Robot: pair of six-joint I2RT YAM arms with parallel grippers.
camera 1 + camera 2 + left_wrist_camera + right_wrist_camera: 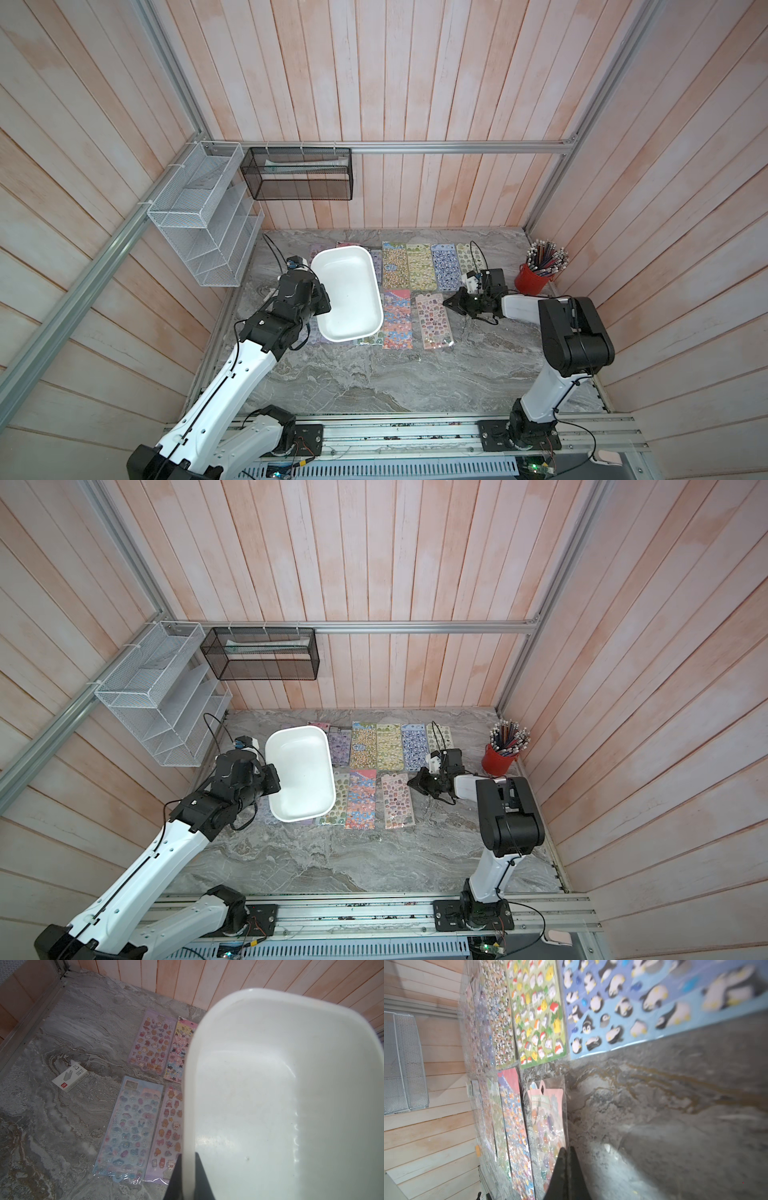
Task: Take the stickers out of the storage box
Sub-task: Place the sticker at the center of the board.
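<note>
Clamping one storage box, left hand alone, about twelve stickers.

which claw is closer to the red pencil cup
Right. The right claw, shut, is at the edge of the stickers facing the red pencil cup. The left claw is across them, shut on the storage box rim.

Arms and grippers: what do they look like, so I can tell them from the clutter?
The left arm and right arm have white link shells, black joint housings and thin black cables looping alongside, on black bases bolted to a silver rail. The left gripper and right gripper are black, with tapered wedge-shaped fingers.
</note>
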